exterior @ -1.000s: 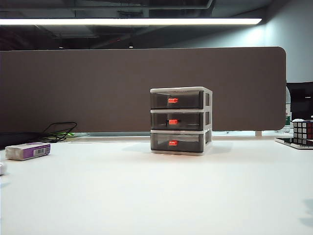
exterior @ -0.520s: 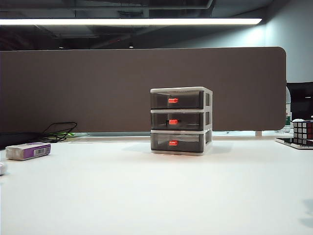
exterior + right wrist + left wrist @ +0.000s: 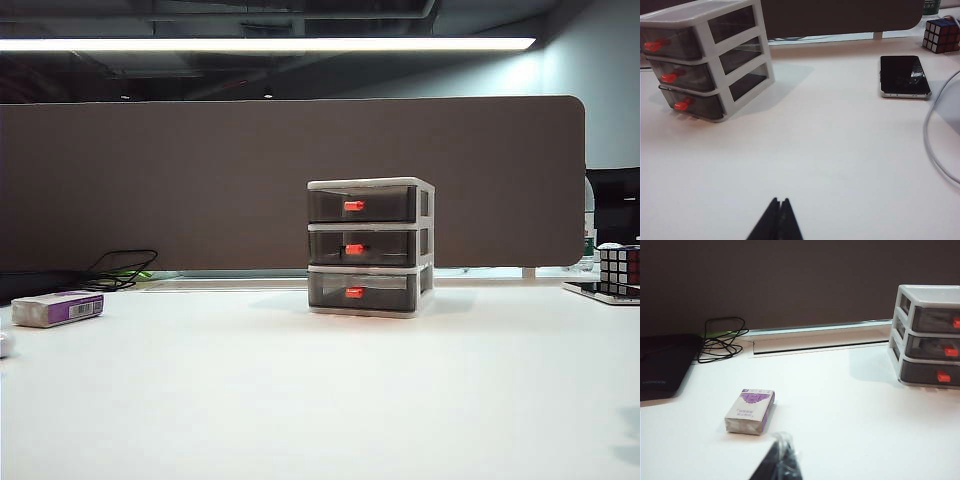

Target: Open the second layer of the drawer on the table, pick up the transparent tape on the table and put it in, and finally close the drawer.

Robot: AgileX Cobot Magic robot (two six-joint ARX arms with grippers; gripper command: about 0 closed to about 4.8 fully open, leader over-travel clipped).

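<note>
White counter spread wide, dark partition behind. Near the back, right of centre: the drawer, three smoky tiers, all shut; the second layer of the drawer flush with its frame, red handle forward. Far left: white-and-purple box, lying flat. Far right: black phone, flat, with a puzzle cube beyond. Low over bare counter: left end effector, fingers pinched together, something clear and crinkled against its tip, perhaps the transparent tape, not certain. Likewise low and apart from everything: right end effector, tips closed to a point, holding nothing.
</note>
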